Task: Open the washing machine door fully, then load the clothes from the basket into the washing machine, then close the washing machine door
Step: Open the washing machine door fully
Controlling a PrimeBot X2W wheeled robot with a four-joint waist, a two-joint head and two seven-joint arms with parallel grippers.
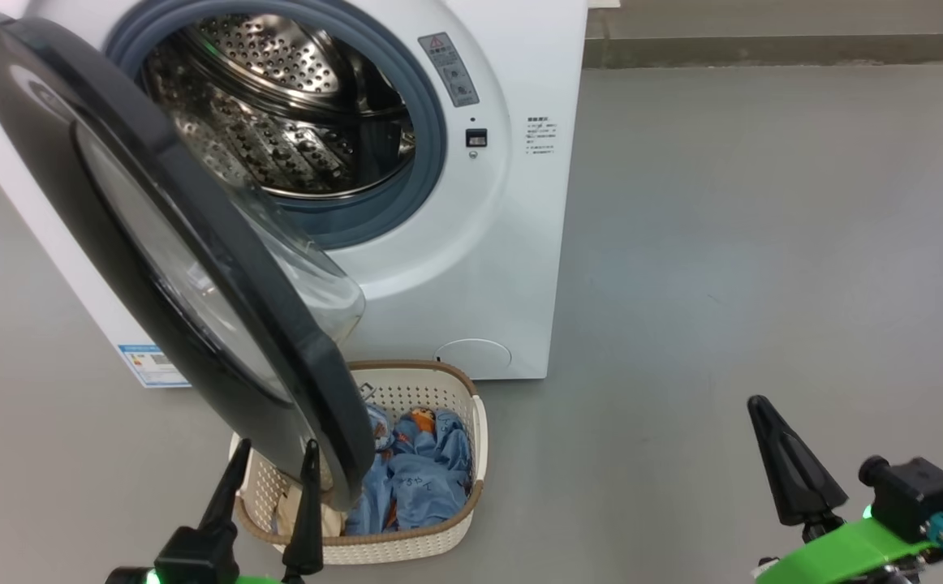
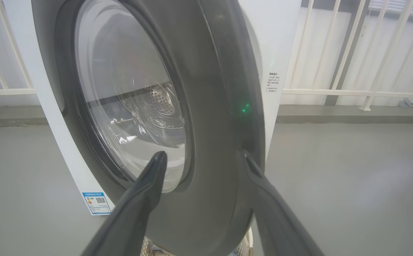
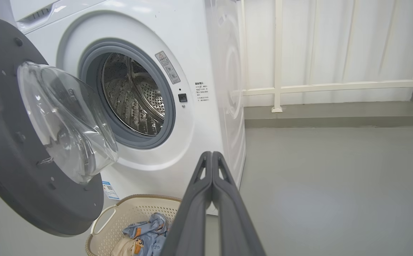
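The white washing machine (image 1: 512, 268) stands at the upper left with its steel drum (image 1: 277, 105) exposed. Its black-rimmed door (image 1: 155, 235) hangs partly open, swung out over the basket (image 1: 447, 527). Light-blue clothes (image 1: 423, 478) with orange figures lie in the basket, with a cream piece beside them. My left gripper (image 1: 277, 462) is open at the lower left, its fingers spread just in front of the door's lower rim (image 2: 213, 149). My right gripper (image 1: 759, 405) is shut with nothing in it, over the floor at the lower right; its fingers (image 3: 212, 160) press together.
Grey floor (image 1: 764, 243) stretches to the right of the machine. A white railing (image 3: 334, 85) and wall run behind it. A blue label sticker (image 1: 147, 365) sits at the machine's lower left corner. The door covers the left half of the basket.
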